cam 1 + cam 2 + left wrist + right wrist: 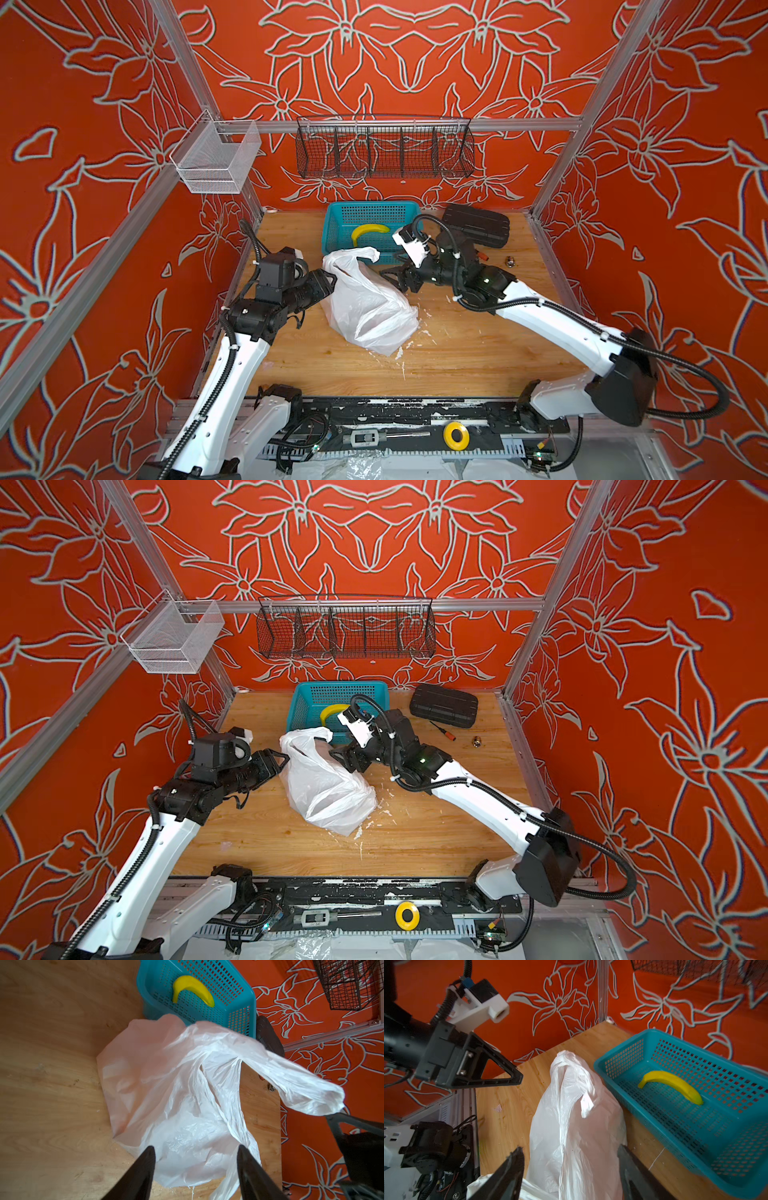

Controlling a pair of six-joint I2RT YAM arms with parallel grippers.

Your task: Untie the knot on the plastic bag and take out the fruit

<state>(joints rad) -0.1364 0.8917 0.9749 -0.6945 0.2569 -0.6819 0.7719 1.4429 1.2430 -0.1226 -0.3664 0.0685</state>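
1. The bag lies slumped on the table, between the two claws. Its top end is just in front of the basket.
2. It is thin, crinkly film. I judge it very light, limp and slippery, likely to tear or to be dragged along whole. It holds no shape of its own.
3. No knot shows in any view. The loops lie apart and loose, so the tie looks undone. No fruit shows through the film, and the body looks slack. I cannot tell whether anything is inside.
4. Best hold, in my judgement: pinch one loop or the mouth's rim, where the film bunches thick. The other claw can take the bottom corner to steady or tip the bag. A flat wall would probably slide out of the jaws.
5. In both top views its long axis runs slantwise. The loops and mouth point to the far side, toward the basket. The bottom corner points to the near edge, a little to the right.
6. Left claw: jaws apart, holding nothing, at the bag's left flank. Right claw: jaws apart and also empty, at the bag's right side near the loops.
7. A banana lies in the basket.
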